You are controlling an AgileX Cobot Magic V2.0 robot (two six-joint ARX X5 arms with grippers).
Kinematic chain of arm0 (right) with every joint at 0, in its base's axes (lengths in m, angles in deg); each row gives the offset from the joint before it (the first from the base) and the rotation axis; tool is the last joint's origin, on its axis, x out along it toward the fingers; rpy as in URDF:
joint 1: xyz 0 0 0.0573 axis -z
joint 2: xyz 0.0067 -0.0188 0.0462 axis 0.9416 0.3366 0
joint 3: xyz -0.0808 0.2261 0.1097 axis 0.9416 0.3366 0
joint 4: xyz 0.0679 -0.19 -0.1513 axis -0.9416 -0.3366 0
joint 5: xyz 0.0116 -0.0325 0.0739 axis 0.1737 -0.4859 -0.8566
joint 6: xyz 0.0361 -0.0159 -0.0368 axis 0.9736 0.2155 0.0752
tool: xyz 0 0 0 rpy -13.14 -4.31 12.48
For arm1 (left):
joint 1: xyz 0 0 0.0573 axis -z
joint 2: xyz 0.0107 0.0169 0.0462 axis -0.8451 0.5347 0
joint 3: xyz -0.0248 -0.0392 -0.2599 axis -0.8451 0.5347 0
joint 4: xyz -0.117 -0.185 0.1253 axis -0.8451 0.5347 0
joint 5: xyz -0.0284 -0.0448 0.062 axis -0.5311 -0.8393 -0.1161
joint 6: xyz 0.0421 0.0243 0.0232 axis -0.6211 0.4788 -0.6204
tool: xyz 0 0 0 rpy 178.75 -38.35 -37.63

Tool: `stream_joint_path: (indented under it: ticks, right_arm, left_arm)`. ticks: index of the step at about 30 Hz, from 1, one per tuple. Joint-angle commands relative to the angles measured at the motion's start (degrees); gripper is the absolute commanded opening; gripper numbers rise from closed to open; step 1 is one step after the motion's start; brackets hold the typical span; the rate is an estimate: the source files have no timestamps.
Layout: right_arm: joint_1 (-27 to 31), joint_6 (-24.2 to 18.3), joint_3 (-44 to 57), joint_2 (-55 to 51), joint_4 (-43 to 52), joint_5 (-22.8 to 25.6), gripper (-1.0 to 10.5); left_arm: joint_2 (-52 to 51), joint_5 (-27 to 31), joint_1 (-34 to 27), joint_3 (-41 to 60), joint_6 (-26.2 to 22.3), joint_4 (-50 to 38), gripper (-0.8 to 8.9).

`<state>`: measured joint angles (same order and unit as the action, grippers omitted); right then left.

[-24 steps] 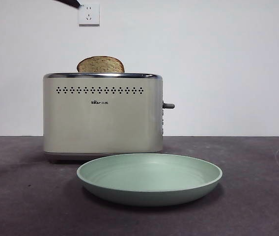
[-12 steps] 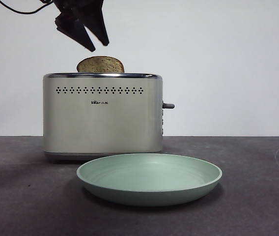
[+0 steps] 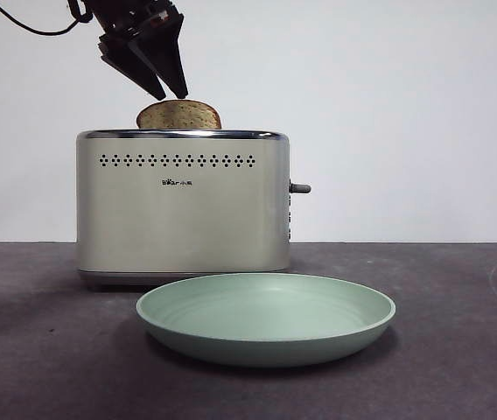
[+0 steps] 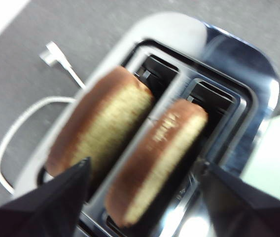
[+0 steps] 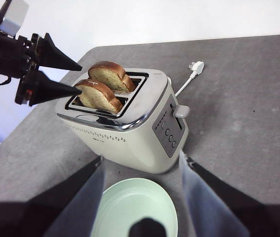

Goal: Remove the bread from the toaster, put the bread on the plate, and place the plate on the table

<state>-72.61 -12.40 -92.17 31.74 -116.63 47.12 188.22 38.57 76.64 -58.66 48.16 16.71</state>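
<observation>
Two bread slices [image 5: 99, 96] upright in the toaster [image 5: 130, 126], open left claw [image 5: 76, 77] just beside them, plate [image 5: 135, 207] nearer.

bread slices: 2 [image 5: 99, 96] | toaster: 1 [image 3: 183, 199] | plate: 1 [image 3: 266, 317]

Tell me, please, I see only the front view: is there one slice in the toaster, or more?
Observer: Two. A front slice and a rear slice stand in separate slots of the toaster.
Operator: Which hand is the black one above it?
Observer: That is the left hand. Its wrist view looks down on both slices, and its jaws are open.
Operator: And the right hand?
Observer: The right hand hangs open and empty, high above the plate.
</observation>
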Motion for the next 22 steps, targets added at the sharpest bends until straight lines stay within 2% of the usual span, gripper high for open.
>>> stream_joint_path:
  ticks: [1, 9, 11, 14, 22]
  right_arm:
    - [-0.2, -0.2, -0.3, 0.1, -0.2, -0.1, 2.6]
    - [-0.9, -0.2, -0.3, 0.0, -1.2, -0.1, 2.5]
    - [-0.9, -0.2, -0.3, 0.1, -1.7, -0.1, 2.5]
    - [-0.9, -0.2, -0.3, 0.1, -2.1, -0.1, 2.5]
    - [-0.9, -1.3, -0.3, 0.4, -5.7, 0.1, 2.5]
  left_arm:
    - [1.7, -1.1, -0.3, -0.1, -0.8, -0.6, 3.00]
    - [5.7, -0.9, -0.7, -0.1, -0.8, 1.5, 2.99]
    - [5.8, -0.9, -0.7, -0.1, -0.8, 1.7, 2.32]
    - [5.6, -0.9, -0.7, -0.1, -0.8, 1.5, 0.01]
    - [0.5, -0.8, 0.2, -0.3, -0.1, 2.5, -0.09]
